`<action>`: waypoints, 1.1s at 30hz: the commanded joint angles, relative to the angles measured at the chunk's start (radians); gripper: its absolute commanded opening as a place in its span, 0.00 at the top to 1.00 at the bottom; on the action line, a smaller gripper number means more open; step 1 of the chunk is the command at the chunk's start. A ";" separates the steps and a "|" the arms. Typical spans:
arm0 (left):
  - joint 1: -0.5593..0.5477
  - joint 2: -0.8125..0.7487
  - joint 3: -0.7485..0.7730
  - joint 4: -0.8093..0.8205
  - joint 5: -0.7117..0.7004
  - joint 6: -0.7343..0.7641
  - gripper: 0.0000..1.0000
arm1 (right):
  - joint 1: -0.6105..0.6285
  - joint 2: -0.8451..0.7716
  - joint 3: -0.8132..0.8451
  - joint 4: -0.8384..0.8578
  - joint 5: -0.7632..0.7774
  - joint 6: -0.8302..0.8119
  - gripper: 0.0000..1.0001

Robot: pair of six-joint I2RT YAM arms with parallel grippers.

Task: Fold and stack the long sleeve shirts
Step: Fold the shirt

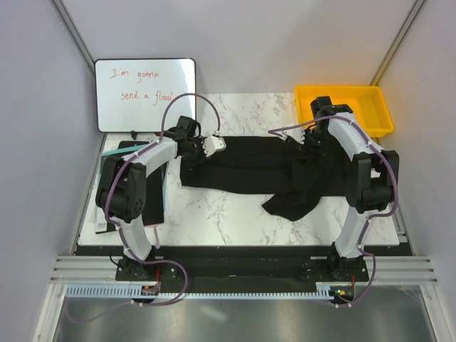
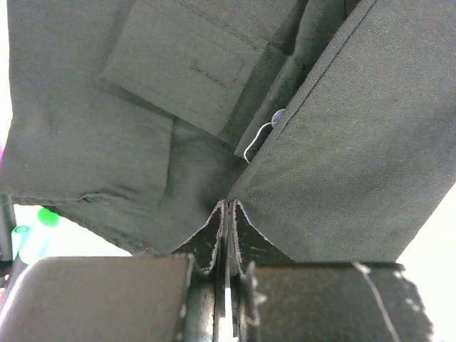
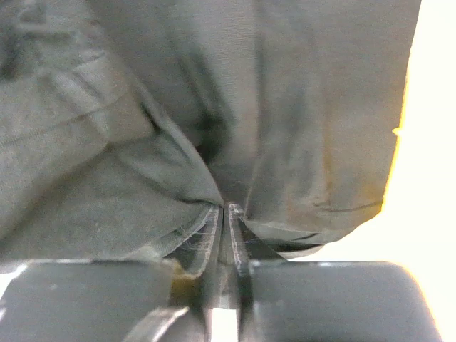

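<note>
Marble counter (image 1: 214,214). Black shirt (image 1: 249,167) lies across its middle. Left tool (image 2: 226,210) and right tool (image 3: 223,211) each pinch its cloth. Best: move both together, cloth taut, edges aligned.

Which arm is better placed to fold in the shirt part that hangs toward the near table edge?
Probably the right. The shirt has its loose part nearer the right gripper than the left gripper. Both are shut on the cloth.
</note>
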 commanded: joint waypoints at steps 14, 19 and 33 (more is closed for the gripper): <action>-0.294 -0.291 -0.185 0.083 0.312 -0.082 0.46 | -0.461 -0.027 -0.015 -0.285 -0.340 0.145 0.35; -0.589 -0.115 -0.122 0.250 0.285 -0.121 0.46 | -0.475 -0.013 -0.089 -0.241 -0.366 0.249 0.38; -0.741 0.113 -0.051 0.444 0.041 -0.073 0.48 | -0.487 -0.005 -0.136 -0.192 -0.342 0.304 0.38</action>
